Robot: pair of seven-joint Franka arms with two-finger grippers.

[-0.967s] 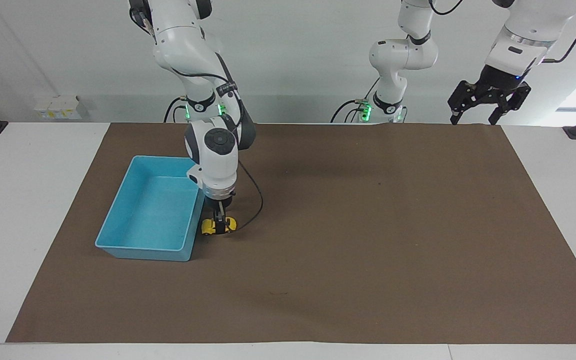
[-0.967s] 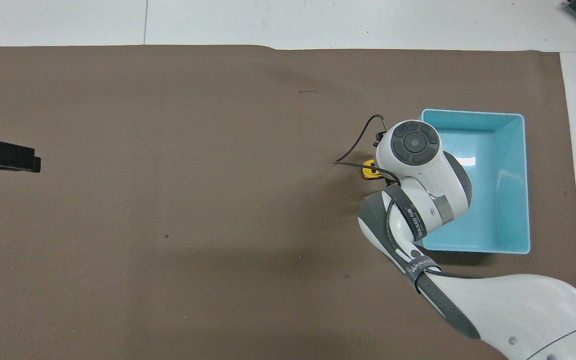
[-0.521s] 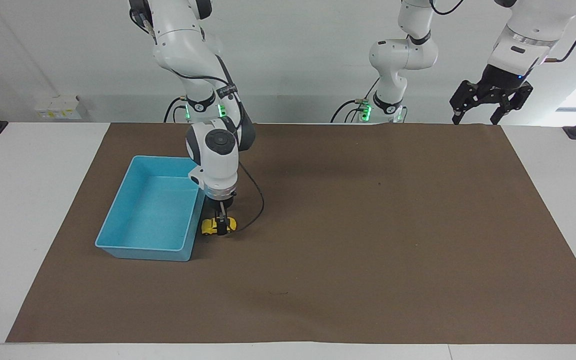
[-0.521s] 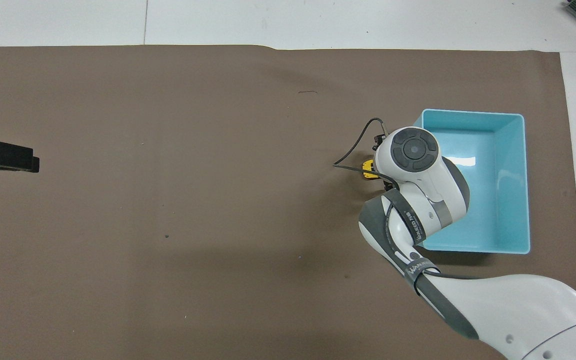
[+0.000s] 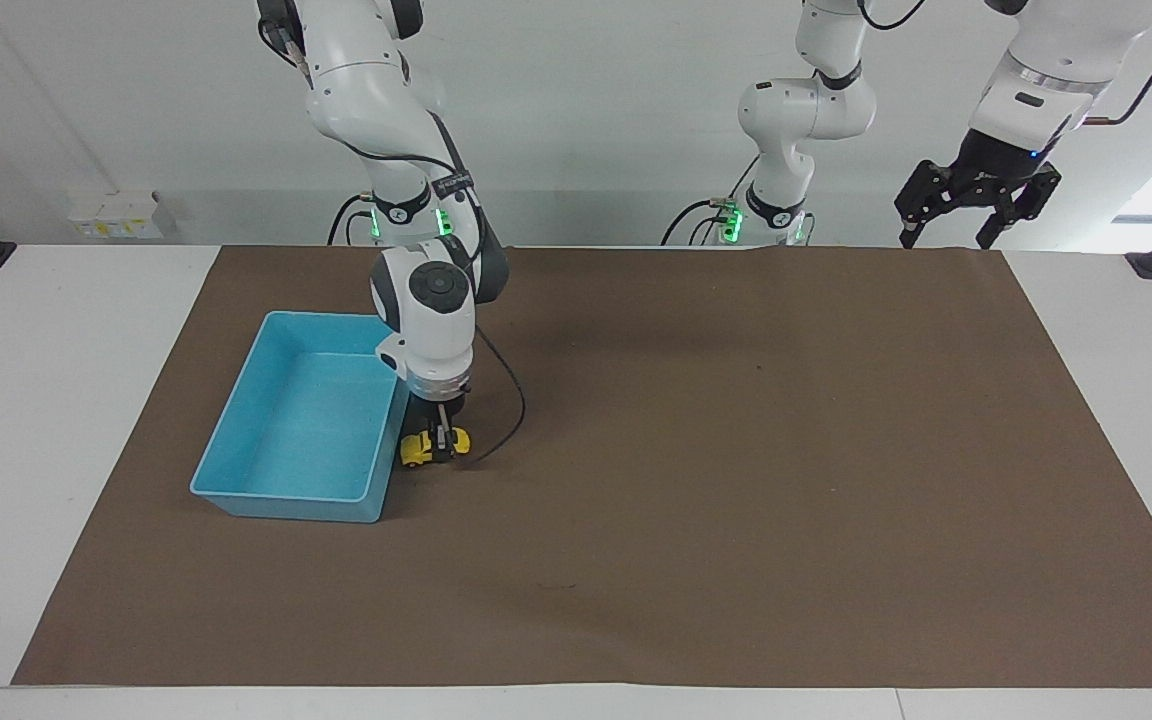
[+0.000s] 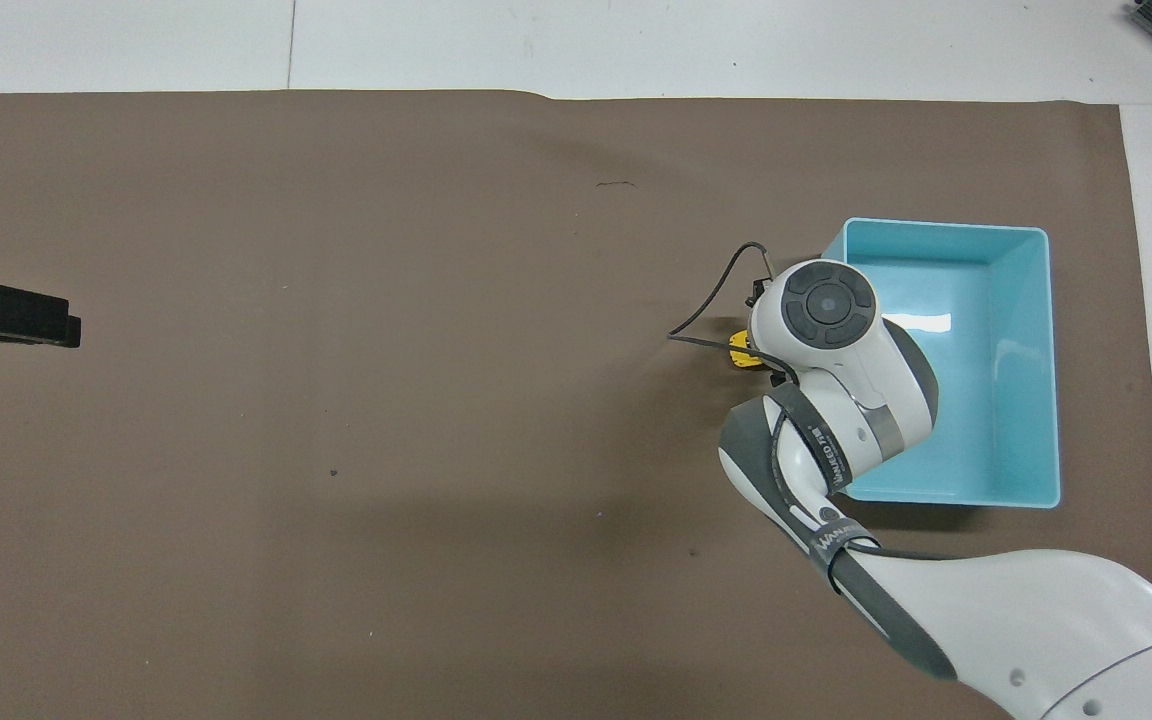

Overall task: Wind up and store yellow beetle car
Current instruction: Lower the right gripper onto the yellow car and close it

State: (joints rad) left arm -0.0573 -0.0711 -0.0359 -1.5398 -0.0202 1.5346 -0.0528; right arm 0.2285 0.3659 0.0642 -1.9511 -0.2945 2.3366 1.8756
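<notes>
The right gripper [image 5: 439, 443] is pinching the tiny bright yellow toy beetle car [image 5: 419, 450], which is sitting on the big brown mat [image 5: 736, 500] just beside the light blue plastic bin [image 5: 236, 490], at the right arm's end of the table. The left gripper [image 5: 944, 232] is waiting up high with its fingers spread wide, holding nothing.

My arms are glossy white with grey joint caps, green status lights, black cables and black claws.
</notes>
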